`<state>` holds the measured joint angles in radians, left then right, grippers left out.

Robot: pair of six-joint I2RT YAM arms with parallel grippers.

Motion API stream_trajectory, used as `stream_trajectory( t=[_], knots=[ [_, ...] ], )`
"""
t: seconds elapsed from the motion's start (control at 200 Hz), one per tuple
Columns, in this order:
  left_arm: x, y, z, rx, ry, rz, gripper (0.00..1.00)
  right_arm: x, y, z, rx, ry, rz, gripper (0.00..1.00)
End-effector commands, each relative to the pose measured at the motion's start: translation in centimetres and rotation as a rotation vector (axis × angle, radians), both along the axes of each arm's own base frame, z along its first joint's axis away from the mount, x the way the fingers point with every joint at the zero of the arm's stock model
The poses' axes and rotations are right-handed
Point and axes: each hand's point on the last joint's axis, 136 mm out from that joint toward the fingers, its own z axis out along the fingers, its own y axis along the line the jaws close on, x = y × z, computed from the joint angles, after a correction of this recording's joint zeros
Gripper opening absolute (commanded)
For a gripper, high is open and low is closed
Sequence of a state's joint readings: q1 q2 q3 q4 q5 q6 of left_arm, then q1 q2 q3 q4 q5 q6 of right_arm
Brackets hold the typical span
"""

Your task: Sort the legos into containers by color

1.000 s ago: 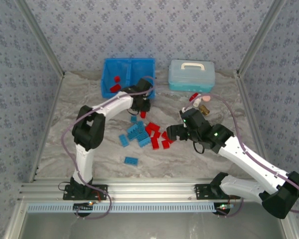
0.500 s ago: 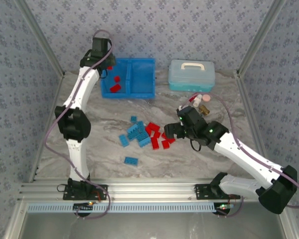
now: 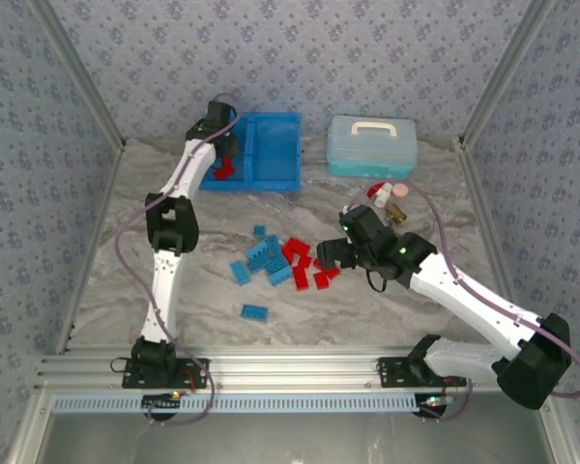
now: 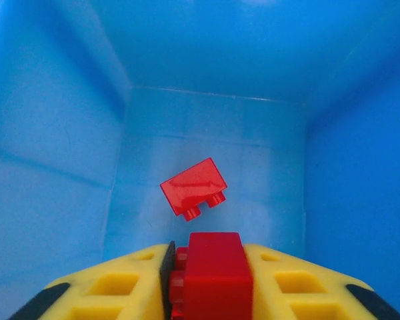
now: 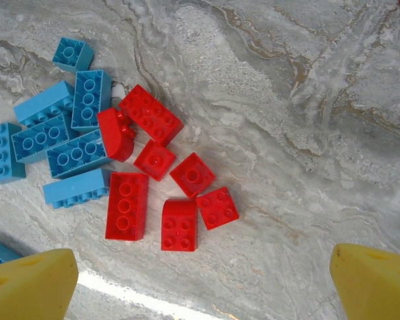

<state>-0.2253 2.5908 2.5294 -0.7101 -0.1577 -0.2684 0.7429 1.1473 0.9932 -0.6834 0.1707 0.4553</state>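
Since the earlier frame the left arm (image 3: 179, 208) has moved toward the far edge from over mid-table, and its jaws now hang inside the left compartment (image 4: 187, 140) of the blue bin (image 3: 275, 150), which stands at the far edge of the table, left of centre. The step in hand appears to be the deposit of a red brick (image 4: 213, 267): it sits clasped between the left jaws, which stand only narrowly apart, above a second red brick (image 4: 193, 189) that lies tilted on the compartment floor. The next move calls for the left jaws to part fully so the brick falls, followed by a lift clear of the bin walls. This arm is stretched almost straight toward the far edge, its wrist pitched down. The right arm (image 3: 445, 285) reaches in from the near right corner, elbow bent, with the right jaws spread wide and empty above the loose red legos (image 5: 127, 205) at mid-table. The blue legos (image 5: 73, 153) lie just beside these, toward the left edge, and all remain to be sorted.
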Motion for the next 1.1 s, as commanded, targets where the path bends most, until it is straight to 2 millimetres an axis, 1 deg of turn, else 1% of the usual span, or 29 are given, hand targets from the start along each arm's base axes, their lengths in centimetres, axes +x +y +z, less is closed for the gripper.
stream_trajectory(
  t=[0.0, 0.045, 0.085, 0.19, 0.29, 0.34, 0.35, 0.4, 0.41, 0.42, 0.43, 0.44, 0.45, 0.46, 0.47, 0.48, 0.515, 0.535, 0.555, 0.595, 0.675, 0.715, 0.765, 0.819, 0.874, 0.924, 0.939, 0.974, 1.094],
  knots=[
    [0.0, -0.6, 3.7, -0.048, -0.055, -0.009, 0.46, 0.3, -0.6, 0.3, -0.033, -0.016, -0.011, 1.0],
    [-0.2, -0.8, 4.5, -0.059, -0.065, -0.012, 0.56, 0.2, -0.7, 0.1, -0.036, -0.014, -0.012, 1.0],
    [-0.3, -0.7, 5.6, -0.068, -0.076, -0.007, 0.61, 0.2, -0.8, 0.0, -0.039, -0.015, -0.015, 1.0],
    [-1.3, -0.8, 9.1, -0.1, -0.11, 0.001, 0.66, 0.2, -1.3, -0.2, -0.051, -0.02, -0.023, 1.0],
    [-3.3, -1.0, 13.5, -0.144, -0.143, 0.007, 0.68, 0.5, -2.3, -0.5, -0.073, -0.021, -0.041, 1.0],
    [-4.7, -1.2, 15.9, -0.168, -0.163, 0.005, 0.68, 0.6, -2.9, -0.8, -0.082, -0.015, -0.047, 1.0],
    [-5.0, -1.3, 16.1, -0.172, -0.162, 0.005, 0.68, 0.7, -3.0, -0.8, -0.082, -0.015, -0.048, 1.0],
    [-7.0, -1.6, 18.1, -0.196, -0.176, -0.002, 0.69, 0.8, -3.5, -1.3, -0.092, -0.004, -0.052, 1.0],
    [-7.4, -1.7, 18.2, -0.199, -0.174, -0.004, 0.7, 0.9, -3.6, -1.4, -0.092, 0.0, -0.053, 1.0],
    [-7.8, -1.9, 18.9, -0.206, -0.183, -0.01, 0.7, 0.9, -3.8, -1.4, -0.093, 0.003, -0.056, 1.0],
    [-8.3, -2.1, 18.9, -0.209, -0.179, -0.014, 0.69, 1.0, -3.9, -1.6, -0.093, 0.008, -0.056, 1.0],
    [-8.8, -2.2, 19.4, -0.213, -0.187, -0.019, 0.7, 1.0, -4.0, -1.7, -0.094, 0.012, -0.056, 1.0],
    [-9.2, -2.4, 19.3, -0.214, -0.182, -0.024, 0.7, 1.0, -4.1, -1.8, -0.093, 0.019, -0.057, 1.0],
    [-9.7, -2.5, 19.9, -0.219, -0.194, -0.029, 0.7, 1.1, -4.2, -2.0, -0.094, 0.024, -0.059, 1.0],
    [-10.2, -2.7, 19.9, -0.221, -0.192, -0.035, 0.7, 1.1, -4.4, -2.1, -0.092, 0.031, -0.06, 1.0],
    [-10.7, -2.8, 20.3, -0.225, -0.199, -0.039, 0.7, 1.1, -4.5, -2.3, -0.092, 0.038, -0.061, 1.0],
    [-12.8, -3.4, 20.3, -0.226, -0.194, -0.063, 0.71, 1.3, -4.7, -2.6, -0.09, 0.056, -0.062, 0.99],
    [-13.6, -4.1, 21.3, -0.236, -0.227, -0.086, 0.71, 1.3, -4.8, -2.8, -0.083, 0.069, -0.06, 0.99],
    [-14.8, -4.4, 20.6, -0.228, -0.215, -0.102, 0.71, 1.3, -4.7, -3.0, -0.078, 0.081, -0.053, 0.98],
    [-17.1, -5.0, 20.6, -0.215, -0.219, -0.136, 0.71, 1.2, -4.3, -3.4, -0.063, 0.101, -0.022, 0.97],
    [-21.9, -6.0, 19.5, -0.2, -0.197, -0.206, 0.72, 1.1, -3.1, -3.9, -0.046, 0.126, 0.036, 0.93],
    [-24.1, -6.3, 18.6, -0.209, -0.181, -0.235, 0.73, 1.1, -2.5, -4.4, -0.043, 0.137, 0.054, 0.89],
    [-26.7, -6.7, 17.5, -0.236, -0.162, -0.265, 0.75, 1.0, -1.8, -5.0, -0.043, 0.153, 0.071, 0.84],
    [-29.1, -6.9, 16.4, -0.261, -0.141, -0.28, 0.78, 0.6, -0.8, -6.2, -0.049, 0.178, 0.1, 0.83],
    [-31.1, -7.1, 15.5, -0.276, -0.12, -0.298, 0.79, 0.4, -0.2, -7.7, -0.061, 0.203, 0.116, 0.82],
    [-32.6, -7.2, 14.4, -0.278, -0.099, -0.31, 0.81, 0.0, -0.3, -9.1, -0.087, 0.239, 0.113, 0.78],
    [-33.1, -7.3, 14.1, -0.279, -0.091, -0.315, 0.81, 0.4, 0.0, -9.1, -0.082, 0.226, 0.114, 0.77],
    [-34.0, -7.2, 13.5, -0.278, -0.078, -0.317, 0.81, 0.5, 0.1, -9.9, -0.097, 0.234, 0.113, 0.74],
    [-35.8, -6.8, 11.0, -0.277, -0.033, -0.301, 0.82, 1.1, 0.5, -11.3, -0.119, 0.234, 0.117, 0.67]
  ],
)
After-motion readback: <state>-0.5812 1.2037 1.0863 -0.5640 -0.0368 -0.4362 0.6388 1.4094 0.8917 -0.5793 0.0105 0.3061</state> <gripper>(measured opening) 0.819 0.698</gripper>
